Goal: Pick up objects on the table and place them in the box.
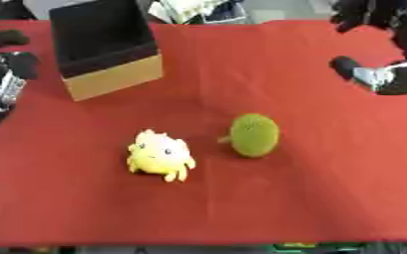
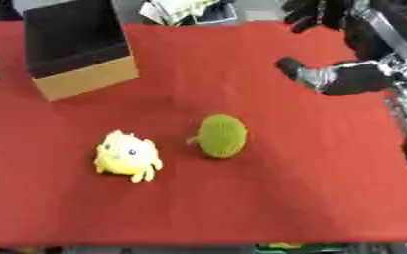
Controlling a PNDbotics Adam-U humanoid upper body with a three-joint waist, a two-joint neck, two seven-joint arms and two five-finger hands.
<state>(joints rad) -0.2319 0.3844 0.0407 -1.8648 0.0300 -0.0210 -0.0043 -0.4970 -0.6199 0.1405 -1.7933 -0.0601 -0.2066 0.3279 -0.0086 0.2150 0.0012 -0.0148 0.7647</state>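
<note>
A box with a black inside and tan cardboard sides stands open at the table's far left. A yellow plush toy with small legs lies near the middle of the red cloth. Just to its right is a round fuzzy green toy, apart from it. My right hand hovers over the far right of the table, well behind the green toy; its thumb points left, its fingers are spread, and it holds nothing. My left hand shows at the left edge beside the box, fingers relaxed and empty.
The red cloth covers the whole table. Papers and clutter lie beyond the far edge behind the box. A small green thing peeks out below the near edge.
</note>
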